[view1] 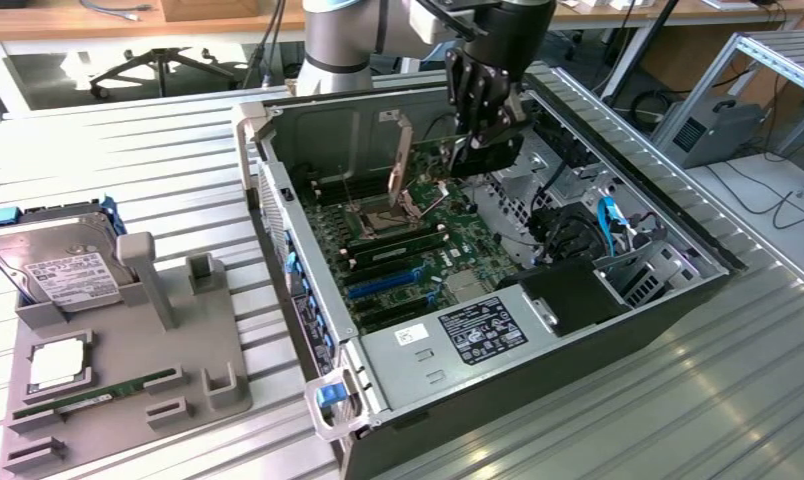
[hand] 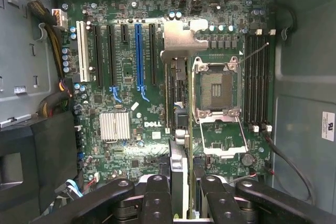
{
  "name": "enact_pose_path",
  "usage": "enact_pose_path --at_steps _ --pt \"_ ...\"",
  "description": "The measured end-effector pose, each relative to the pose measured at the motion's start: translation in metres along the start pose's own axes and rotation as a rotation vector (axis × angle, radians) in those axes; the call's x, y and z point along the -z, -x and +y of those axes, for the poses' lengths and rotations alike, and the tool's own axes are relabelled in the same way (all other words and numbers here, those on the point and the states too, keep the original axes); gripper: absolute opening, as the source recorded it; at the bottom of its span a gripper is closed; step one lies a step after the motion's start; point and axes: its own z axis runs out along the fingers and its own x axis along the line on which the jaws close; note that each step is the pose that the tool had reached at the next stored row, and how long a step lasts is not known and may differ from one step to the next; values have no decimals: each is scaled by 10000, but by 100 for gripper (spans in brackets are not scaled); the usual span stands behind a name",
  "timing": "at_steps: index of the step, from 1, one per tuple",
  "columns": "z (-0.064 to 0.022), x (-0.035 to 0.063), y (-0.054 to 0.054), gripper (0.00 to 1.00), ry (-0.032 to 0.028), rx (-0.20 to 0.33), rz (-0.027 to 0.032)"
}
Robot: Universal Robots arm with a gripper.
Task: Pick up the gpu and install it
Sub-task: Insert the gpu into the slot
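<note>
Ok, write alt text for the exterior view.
A robot gripper holds the gpu inside an open computer case, above the motherboard. On the exterior view's left, a grey tray carries a hard drive and a memory stick.

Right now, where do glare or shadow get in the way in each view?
Exterior view: sheen off the ribbed metal table, the motherboard dimmer inside the case. Wrist view: motherboard evenly lit, the silver bracket of the gpu catches light, the gripper clamping it reads as dark shapes.
</note>
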Motion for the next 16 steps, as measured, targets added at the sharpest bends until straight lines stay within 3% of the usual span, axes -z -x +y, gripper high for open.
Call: enact_pose_path --at_steps 16 --pt "52 -69 -8 27 0 0 -1"
